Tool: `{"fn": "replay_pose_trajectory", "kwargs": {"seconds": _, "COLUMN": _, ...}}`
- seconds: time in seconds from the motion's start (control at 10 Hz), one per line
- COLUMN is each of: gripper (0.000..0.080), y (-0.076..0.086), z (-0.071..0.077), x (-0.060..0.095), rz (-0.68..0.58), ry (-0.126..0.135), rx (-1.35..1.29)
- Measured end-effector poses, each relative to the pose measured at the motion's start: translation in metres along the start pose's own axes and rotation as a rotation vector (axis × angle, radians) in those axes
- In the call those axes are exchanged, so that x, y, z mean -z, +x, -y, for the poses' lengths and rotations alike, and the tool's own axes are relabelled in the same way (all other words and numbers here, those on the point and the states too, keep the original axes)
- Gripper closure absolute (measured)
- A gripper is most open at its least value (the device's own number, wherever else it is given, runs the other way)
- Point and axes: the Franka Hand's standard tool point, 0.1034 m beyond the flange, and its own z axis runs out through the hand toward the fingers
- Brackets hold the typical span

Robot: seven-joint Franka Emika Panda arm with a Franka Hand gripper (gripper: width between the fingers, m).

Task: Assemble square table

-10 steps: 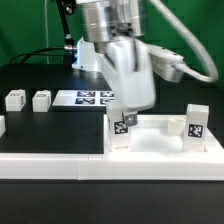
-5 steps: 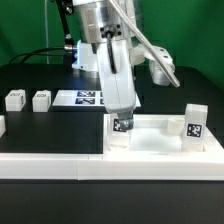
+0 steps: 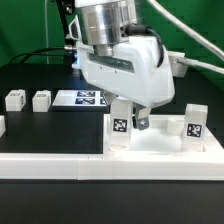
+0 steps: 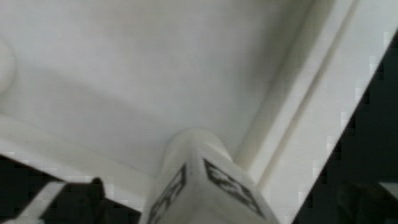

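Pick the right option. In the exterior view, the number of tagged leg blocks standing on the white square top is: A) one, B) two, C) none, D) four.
B: the near leg block stands at the corner of the square top on the exterior view's left, and the far leg block stands at the corner on its right.

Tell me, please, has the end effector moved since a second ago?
Yes: the end effector has swivelled in place above the leg, now showing its broad side.
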Motion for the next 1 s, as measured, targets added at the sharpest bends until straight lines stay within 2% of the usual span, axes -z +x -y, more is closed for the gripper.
{"fn": "replay_pose_trajectory", "kwargs": {"seconds": 0.1, "gripper": 0.0150, "y": 0.0019, "z": -0.0022, "x": 0.0006, "rz": -0.004, "ry": -0.015, "rx": 0.138}}
{"fn": "replay_pose_trajectory", "kwargs": {"seconds": 0.2, "gripper": 0.0150, "y": 0.0043, "z": -0.0055, "x": 0.0020, "rz": -0.012, "ry": -0.058, "rx": 0.360}}
{"fn": "replay_pose_trajectory", "kwargs": {"seconds": 0.3, "gripper": 0.0150, "y": 0.0017, "z": -0.0083, "x": -0.0017, "rz": -0.009, "ry": -0.090, "rx": 0.587}}
{"fn": "replay_pose_trajectory", "kwargs": {"seconds": 0.5, "gripper": 0.0150, "y": 0.0015, "z": -0.0108, "x": -0.0044, "rz": -0.005, "ry": -0.094, "rx": 0.582}}
{"fn": "replay_pose_trajectory", "kwargs": {"seconds": 0.6, "gripper": 0.0254, "y": 0.0015, "z": -0.0109, "x": -0.0045, "rz": -0.006, "ry": -0.094, "rx": 0.566}}
{"fn": "replay_pose_trajectory", "kwargs": {"seconds": 0.7, "gripper": 0.0254, "y": 0.0015, "z": -0.0109, "x": -0.0046, "rz": -0.009, "ry": -0.094, "rx": 0.500}}
{"fn": "replay_pose_trajectory", "kwargs": {"seconds": 0.8, "gripper": 0.0431, "y": 0.0014, "z": -0.0108, "x": -0.0047, "rz": -0.012, "ry": -0.093, "rx": 0.426}}
{"fn": "replay_pose_trajectory", "kwargs": {"seconds": 0.9, "gripper": 0.0511, "y": 0.0013, "z": -0.0108, "x": -0.0047, "rz": -0.016, "ry": -0.092, "rx": 0.346}}
{"fn": "replay_pose_trajectory", "kwargs": {"seconds": 1.0, "gripper": 0.0511, "y": 0.0012, "z": -0.0108, "x": -0.0048, "rz": -0.019, "ry": -0.091, "rx": 0.271}}
